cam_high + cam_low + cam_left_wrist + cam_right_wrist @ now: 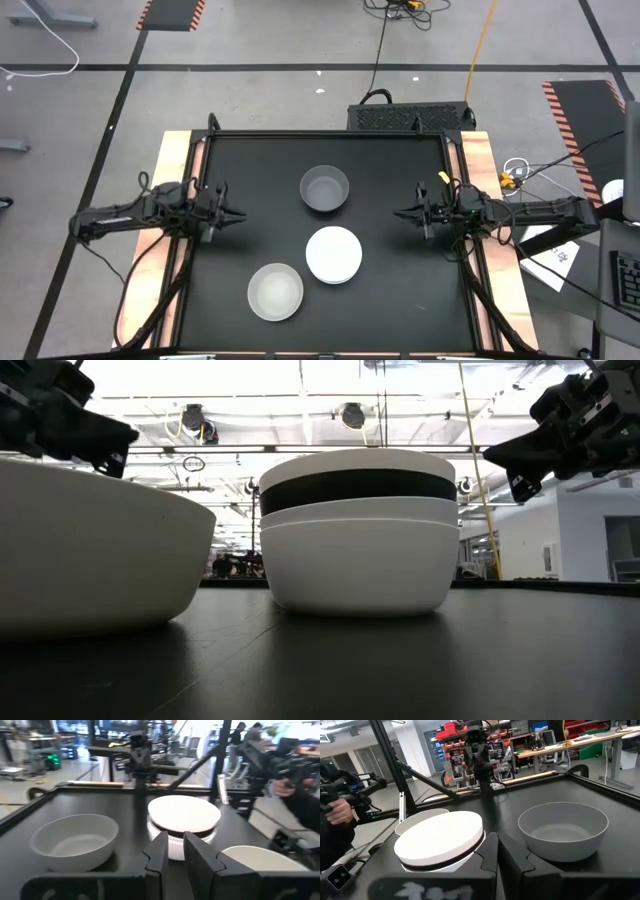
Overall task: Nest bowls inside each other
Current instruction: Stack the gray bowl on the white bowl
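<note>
The nesting spot is the stack (333, 255) near the counter's middle: its top bowl sits upright, so another bowl can nest there. The grey bowl (325, 189) stands behind it, and a pale bowl (275, 291) in front, both alone. The left claw (236, 216) and right claw (402, 213) hover at opposite edges, fingers nearly together, holding nothing.

Probably a robotics lab or workshop: hazard-striped floor tape (172, 13), cluttered workbenches (580, 742), ceiling strip lighting (300, 400).
</note>
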Controlling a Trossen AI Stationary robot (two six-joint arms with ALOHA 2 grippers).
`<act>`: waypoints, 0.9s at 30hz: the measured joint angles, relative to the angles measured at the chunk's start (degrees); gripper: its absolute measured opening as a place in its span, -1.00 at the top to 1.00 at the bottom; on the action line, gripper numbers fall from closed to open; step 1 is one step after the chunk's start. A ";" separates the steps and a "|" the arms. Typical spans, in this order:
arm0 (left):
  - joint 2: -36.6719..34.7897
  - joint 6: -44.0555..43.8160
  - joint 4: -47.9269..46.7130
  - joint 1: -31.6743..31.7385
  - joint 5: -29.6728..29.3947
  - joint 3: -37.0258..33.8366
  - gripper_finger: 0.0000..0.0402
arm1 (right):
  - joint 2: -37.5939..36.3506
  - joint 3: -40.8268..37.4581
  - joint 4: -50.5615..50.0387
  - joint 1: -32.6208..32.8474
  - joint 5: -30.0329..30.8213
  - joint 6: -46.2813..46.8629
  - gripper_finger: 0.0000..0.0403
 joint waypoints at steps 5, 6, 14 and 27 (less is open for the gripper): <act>0.15 -1.61 0.30 -5.38 -4.11 0.00 0.70 | 0.00 0.00 -0.01 0.00 -0.02 -0.13 1.00; 0.69 -2.07 0.46 -6.42 -5.11 0.00 0.70 | 0.00 0.00 0.00 0.00 -0.02 -0.26 1.00; 12.72 -5.13 10.20 -14.99 -9.89 -1.19 0.70 | 0.00 0.00 0.00 0.00 -0.02 -0.44 1.00; 39.70 -8.44 36.34 -25.93 -15.91 -1.84 0.70 | 0.00 0.00 -1.25 0.00 -0.04 -0.42 1.00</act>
